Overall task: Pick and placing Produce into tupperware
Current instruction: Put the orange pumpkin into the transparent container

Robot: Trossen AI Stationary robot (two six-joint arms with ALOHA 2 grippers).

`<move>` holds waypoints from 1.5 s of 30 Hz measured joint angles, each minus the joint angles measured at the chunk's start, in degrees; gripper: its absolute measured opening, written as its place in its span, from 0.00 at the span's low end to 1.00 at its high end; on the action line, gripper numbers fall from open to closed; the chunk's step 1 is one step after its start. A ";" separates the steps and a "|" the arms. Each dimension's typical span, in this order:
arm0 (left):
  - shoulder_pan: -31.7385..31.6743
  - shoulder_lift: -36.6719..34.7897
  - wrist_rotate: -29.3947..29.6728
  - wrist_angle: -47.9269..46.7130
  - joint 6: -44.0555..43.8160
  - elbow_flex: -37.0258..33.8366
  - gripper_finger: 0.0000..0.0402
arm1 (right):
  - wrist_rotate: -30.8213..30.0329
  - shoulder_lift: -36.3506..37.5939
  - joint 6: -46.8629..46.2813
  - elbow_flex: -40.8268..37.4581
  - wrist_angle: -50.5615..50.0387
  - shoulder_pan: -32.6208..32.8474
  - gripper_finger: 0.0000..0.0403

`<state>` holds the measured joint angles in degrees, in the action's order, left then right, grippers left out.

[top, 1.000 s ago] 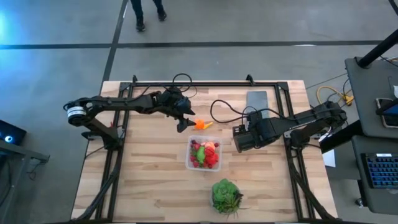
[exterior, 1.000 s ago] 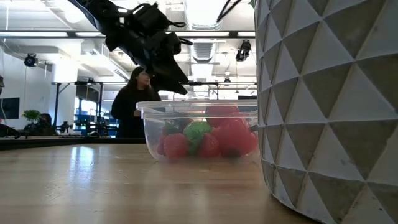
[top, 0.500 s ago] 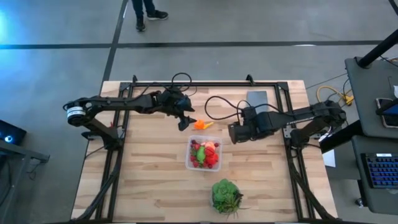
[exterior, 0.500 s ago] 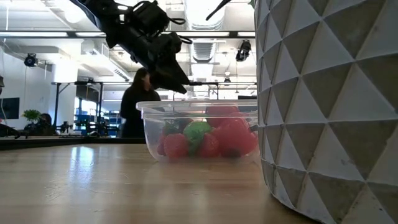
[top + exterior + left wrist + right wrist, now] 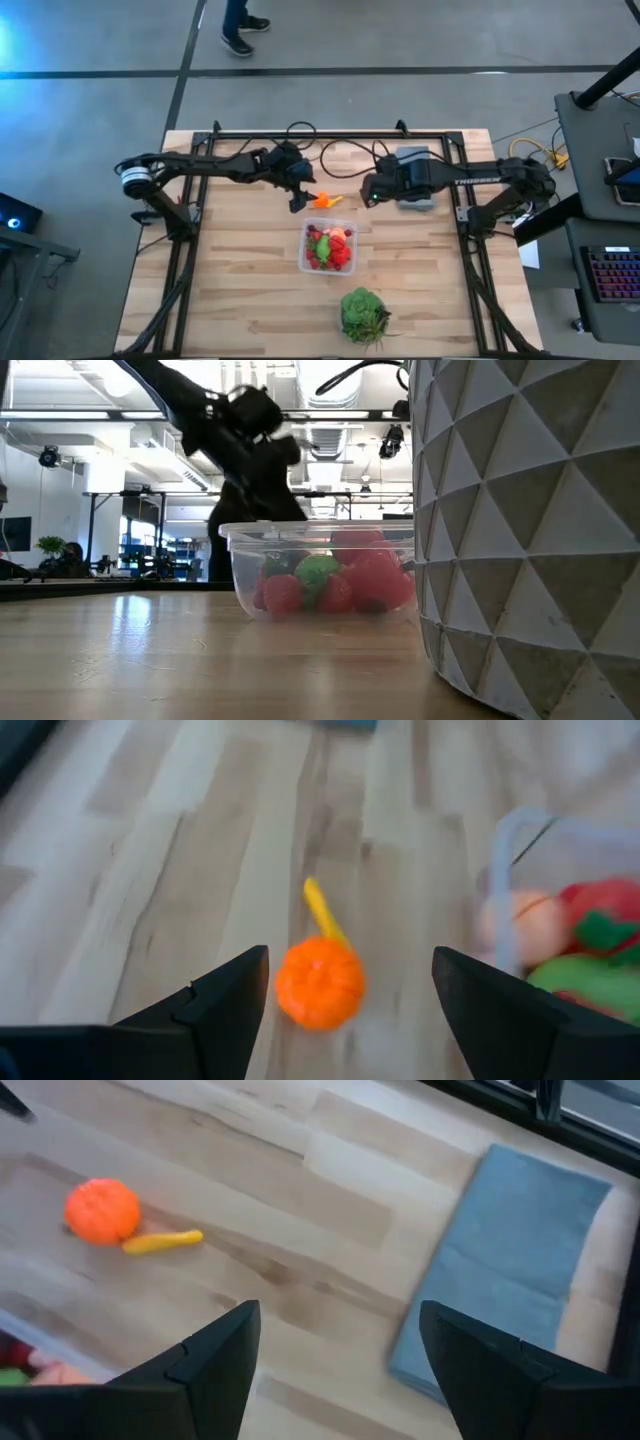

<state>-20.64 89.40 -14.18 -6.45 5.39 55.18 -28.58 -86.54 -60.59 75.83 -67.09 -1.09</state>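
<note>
L gripper (image 5: pixel 299 203): we see it low over the table just beside the orange piece, fingers (image 5: pixel 225 1005) spread, nothing between them; piece sits ahead of the gap in the L wrist view.
R gripper (image 5: pixel 367 193): we see it above the table near the grey slab's edge, fingers (image 5: pixel 215 1355) spread apart, empty.
Orange produce (image 5: pixel 322 199): round orange piece w/ a small yellow piece (image 5: pixel 334 199) touching it, both on bare wood btwn the two grippers, just behind the tupperware.
Tupperware (image 5: pixel 303 262): mid-table, upright, lid off; holds red, pink & green produce (image 5: pixel 330 249).
Grey slab (image 5: pixel 413 162): flat on the table at the far side, partly under the R arm.
Plant pot (image 5: pixel 362 313): green plant, near edge, apart from the tupperware.
Person (image 5: pixel 238 20): we catch legs on the floor beyond the table, and a dark-clothed body in the low view.
</note>
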 joint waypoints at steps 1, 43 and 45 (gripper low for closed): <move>-0.09 1.23 0.16 0.01 0.53 -0.02 0.67 | 0.00 0.00 0.44 0.00 0.65 -0.54 0.66; -0.24 16.16 -0.35 6.14 10.34 2.48 0.67 | 0.50 0.00 1.26 -0.33 1.87 -12.84 0.66; -0.24 16.26 -0.33 6.22 10.36 2.69 0.67 | 0.50 0.00 1.23 -0.33 1.86 -12.84 0.66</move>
<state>-20.88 105.67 -14.50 -0.23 15.75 57.87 -28.08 -86.54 -59.36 75.50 -65.23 -13.93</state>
